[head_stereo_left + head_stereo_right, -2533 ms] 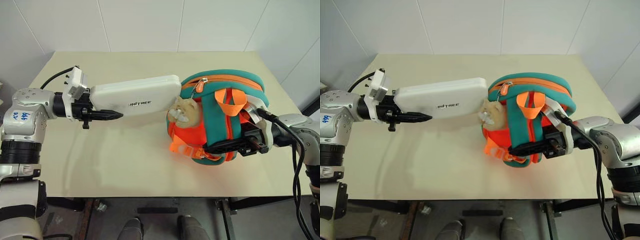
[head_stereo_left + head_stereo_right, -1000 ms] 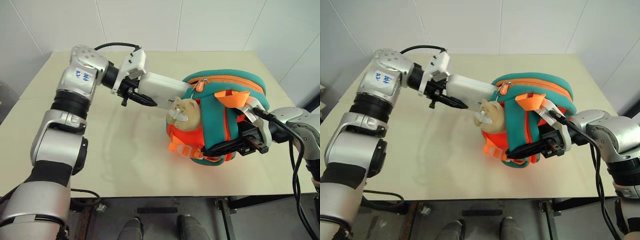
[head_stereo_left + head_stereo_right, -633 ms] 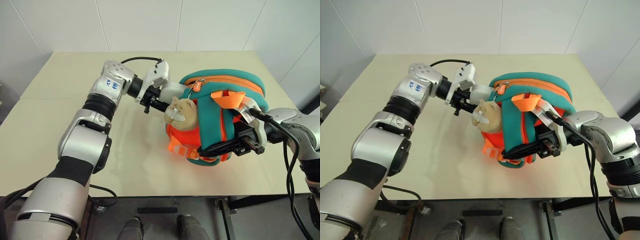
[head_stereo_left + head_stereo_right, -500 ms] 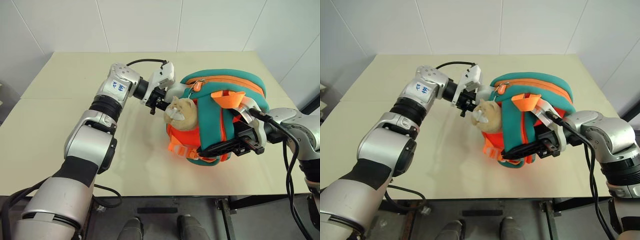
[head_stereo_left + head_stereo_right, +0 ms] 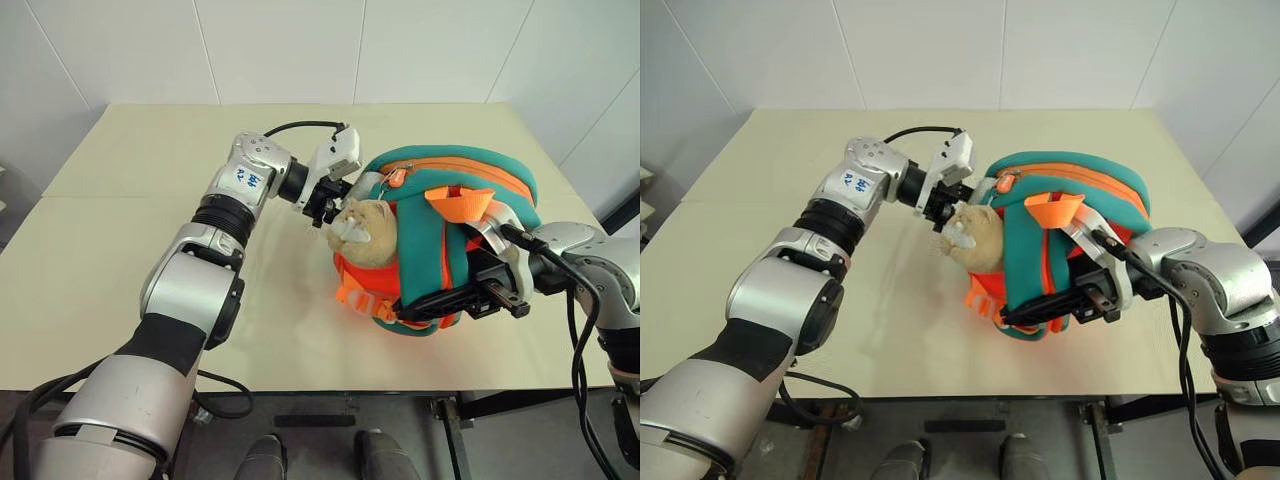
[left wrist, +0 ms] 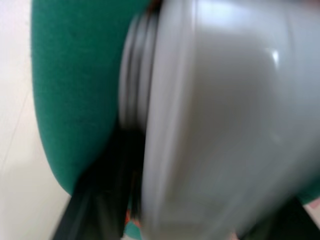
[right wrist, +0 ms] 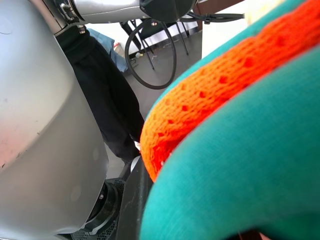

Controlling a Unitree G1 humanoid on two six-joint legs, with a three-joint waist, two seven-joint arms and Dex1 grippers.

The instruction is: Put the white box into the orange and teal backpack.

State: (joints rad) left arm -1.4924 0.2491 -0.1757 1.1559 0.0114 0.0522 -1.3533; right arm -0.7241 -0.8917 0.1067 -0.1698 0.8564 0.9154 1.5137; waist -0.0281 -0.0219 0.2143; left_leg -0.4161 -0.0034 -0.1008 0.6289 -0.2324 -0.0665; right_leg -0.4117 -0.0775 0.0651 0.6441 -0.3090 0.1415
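Since the earlier frames, the left gripper (image 5: pixel 328 203) has travelled across the table (image 5: pixel 120 250) to the mouth of the orange and teal backpack (image 5: pixel 440 240), and the white box (image 5: pixel 362 184) now shows merely as a pale sliver there. Whether those jaws grip it cannot be told. A tan plush charm (image 5: pixel 362 228) crowds that entrance. The right gripper (image 5: pixel 440 297) is clenched on a backpack strap. Bare tabletop lies left of the backpack.

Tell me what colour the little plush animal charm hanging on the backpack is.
Tan, with a white muzzle, on the plush animal charm; clearest in the left eye view.
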